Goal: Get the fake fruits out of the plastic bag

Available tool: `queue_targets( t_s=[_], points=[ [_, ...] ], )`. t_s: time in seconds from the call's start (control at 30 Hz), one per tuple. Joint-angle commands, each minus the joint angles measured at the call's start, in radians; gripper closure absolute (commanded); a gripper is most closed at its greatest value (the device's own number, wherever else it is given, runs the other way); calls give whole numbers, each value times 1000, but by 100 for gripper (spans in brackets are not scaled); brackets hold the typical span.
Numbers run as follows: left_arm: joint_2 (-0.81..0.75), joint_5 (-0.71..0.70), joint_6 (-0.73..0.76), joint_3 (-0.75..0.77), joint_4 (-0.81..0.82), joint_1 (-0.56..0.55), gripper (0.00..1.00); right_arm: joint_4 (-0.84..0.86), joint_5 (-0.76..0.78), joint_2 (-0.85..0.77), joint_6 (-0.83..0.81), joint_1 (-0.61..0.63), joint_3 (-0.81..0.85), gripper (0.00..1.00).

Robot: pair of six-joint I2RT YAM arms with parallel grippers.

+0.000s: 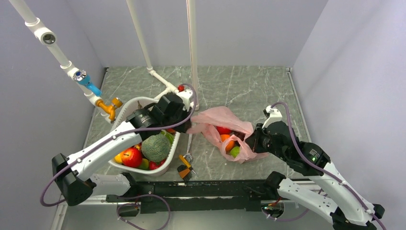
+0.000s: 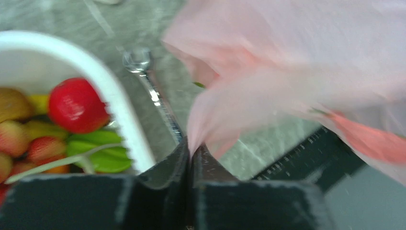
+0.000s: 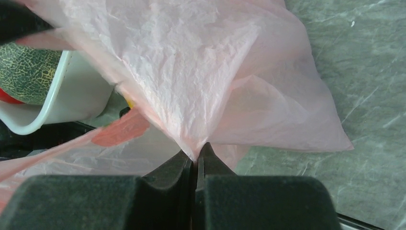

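Reaching over the white basket (image 1: 123, 109), the left gripper (image 2: 191, 149) was pinched tight on the plastic bag (image 1: 215, 117) at its left edge. The fake fruits (image 1: 229, 143) sat in the bag's open mouth mid-table. The right gripper (image 3: 196, 152), elbow low, clamped the right edge.

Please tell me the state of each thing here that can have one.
left gripper: shut on the plastic bag
right gripper: shut on the plastic bag
plastic bag: held between both grippers, not emptied
fake fruits: red, orange and green, all inside the bag
white basket: upright, holding other fruit
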Motion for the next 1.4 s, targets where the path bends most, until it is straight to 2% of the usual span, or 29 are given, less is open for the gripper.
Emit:
queue_targets(
  t_s=[0.0, 0.1, 0.17, 0.23, 0.3, 0.47, 0.53, 0.6, 0.63, 0.67, 0.83, 0.93, 1.0, 1.13, 1.2, 1.27, 1.37],
  points=[
    [71, -325, 81, 107, -116, 64, 100, -22, 0, -18, 12, -1, 36, 94],
    [127, -413, 124, 154, -131, 134, 100, -83, 52, -28, 28, -2, 47, 94],
    [160, -434, 139, 188, -129, 179, 100, -141, 113, -24, 73, -1, 55, 99],
    [183, -399, 144, 214, -124, 216, 100, -217, 179, -16, 137, -1, 68, 100],
    [186, -309, 156, 220, -99, 240, 100, -225, 167, -17, 142, 1, 66, 99],
    [150, -116, 191, 177, -47, 252, 100, -154, 4, -30, -29, -1, 111, 61],
    [131, -61, 191, 159, -55, 251, 100, -140, -35, -35, -100, -1, 154, 43],
    [98, -36, 178, 129, -51, 253, 100, -109, -85, -21, -155, 0, 203, 20],
    [81, -29, 169, 109, -42, 251, 100, -89, -105, -2, -174, 0, 230, 13],
    [63, -9, 160, 92, -30, 252, 100, -69, -134, 27, -193, -1, 255, 7],
    [18, 69, 120, 54, 11, 252, 100, 63, -240, 179, -232, -1, 380, 2],
    [21, 83, 108, 66, 12, 252, 100, 125, -352, 305, -220, 10, 458, 4],
    [29, 84, 107, 79, 2, 252, 100, 169, -355, 381, -191, 85, 474, 8],
    [32, 69, 115, 95, -12, 252, 100, 236, -239, 464, -188, 226, 401, 30],
    [31, 61, 120, 98, -17, 252, 100, 230, -122, 494, -189, 269, 355, 48],
    [30, 63, 123, 100, -20, 252, 100, 182, 79, 509, -189, 326, 315, 62],
    [31, 64, 128, 101, -22, 252, 100, 129, 252, 532, -220, 369, 284, 70]
  ],
)
